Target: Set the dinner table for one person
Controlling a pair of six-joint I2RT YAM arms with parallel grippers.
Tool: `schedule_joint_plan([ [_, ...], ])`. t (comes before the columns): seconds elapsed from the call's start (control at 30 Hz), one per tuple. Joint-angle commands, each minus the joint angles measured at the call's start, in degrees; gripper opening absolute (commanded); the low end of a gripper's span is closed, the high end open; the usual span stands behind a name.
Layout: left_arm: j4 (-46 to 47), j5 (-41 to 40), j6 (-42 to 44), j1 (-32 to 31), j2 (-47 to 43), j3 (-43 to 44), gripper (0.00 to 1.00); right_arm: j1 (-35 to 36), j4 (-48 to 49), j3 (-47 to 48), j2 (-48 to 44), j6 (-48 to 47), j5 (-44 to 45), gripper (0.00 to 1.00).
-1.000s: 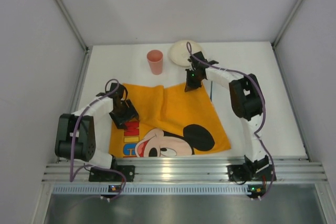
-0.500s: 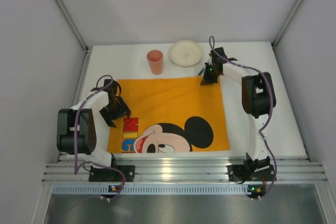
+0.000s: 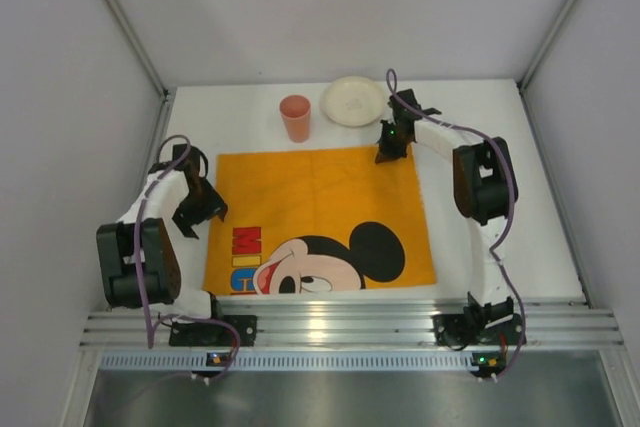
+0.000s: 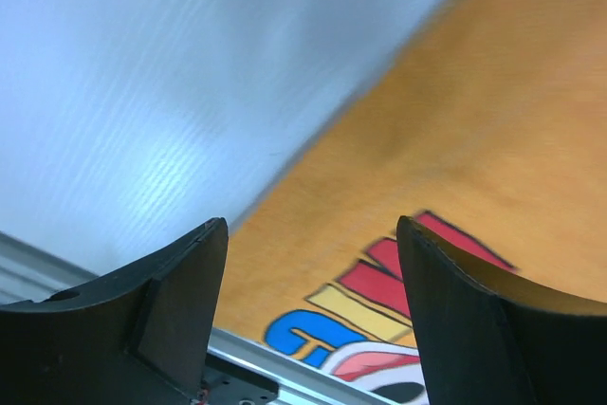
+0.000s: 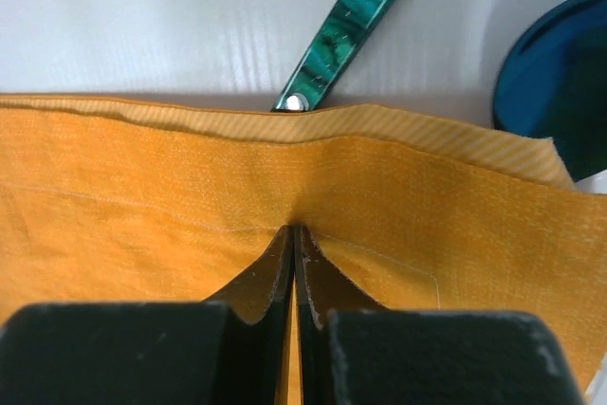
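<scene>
- Your right pincer (image 5: pixel 294 230) is clamped on the orange mat (image 3: pixel 320 197). Its jaws are pressed together on a pucker of cloth just inside the far hem, near the mat's far right corner.
- That hem runs straight across just ahead of the right pincer's tips. The cloth around them is flat apart from the pucker.
- Just past the hem, ahead of the right pincer, a green marbled handle (image 5: pixel 346 21) with metal rivets lies on the white tabletop (image 3: pixel 240 117). Its near end meets the hem; you can't tell whether it is tucked under.
- Ahead and to the right of the right pincer there is a dark blue round thing (image 5: pixel 560 78), cut off by the frame edge. Can't tell what it is.
- Your left pincer (image 4: pixel 311 232) is spread wide with nothing between the jaws, over the mat's left edge. In its wrist view there is bare tabletop on the left and orange cloth with coloured letters on the right.
- Can't tell whether the left pincer touches the cloth.
- A pink cup (image 3: pixel 295 117) stands upright to the left of the right pincer, just past the mat's far edge.
- A white plate (image 3: pixel 353 101) sits just beyond the right pincer, slightly left, near the cup but apart from it.
- The tabletop lies under both pincers and carries the mat, cup and plate. The mat spreads between the two pincers.
</scene>
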Motion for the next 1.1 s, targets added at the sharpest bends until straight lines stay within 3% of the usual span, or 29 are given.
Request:
schedule_joint_plan([
  [0.0, 2.2, 6.4, -0.9, 0.0, -5.7, 5.1, 0.77, 2.9, -3.7, 1.1, -2.4, -0.7, 1.4, 0.00],
  [0.07, 3.0, 7.9, -1.8, -1.2, -6.7, 7.3, 0.78, 3.1, -4.4, 1.0, -4.9, -0.6, 1.6, 0.10],
  [0.1, 3.0, 7.9, -2.4, -1.6, -6.8, 7.9, 0.78, 3.1, -4.7, 1.1, -7.6, -0.2, 1.6, 0.30],
  [0.2, 2.2, 5.5, -1.0, -1.9, -6.3, 8.7, 0.80, 3.0, -6.2, 1.0, -13.2, -0.1, 2.1, 0.58],
  [0.33, 3.2, 1.1, 2.9, -0.9, -4.8, 5.8, 0.80, 3.2, -9.9, 0.7, -19.6, -0.5, 3.2, 0.60],
  [0.5, 12.3, 4.8, 6.8, 0.9, -3.5, -0.6, 0.78, 3.0, -13.7, -1.0, -27.4, -1.8, 4.5, 0.60],
  [0.8, 23.0, 7.2, 8.8, 1.2, 2.5, -1.6, 0.73, 1.4, -18.0, -5.8, -34.2, -3.3, 6.4, 0.61],
  [1.07, 28.0, 8.0, 9.4, 3.1, 8.6, -3.7, 0.57, 0.6, -19.1, -9.3, -37.2, -4.3, 8.0, 0.60],
])
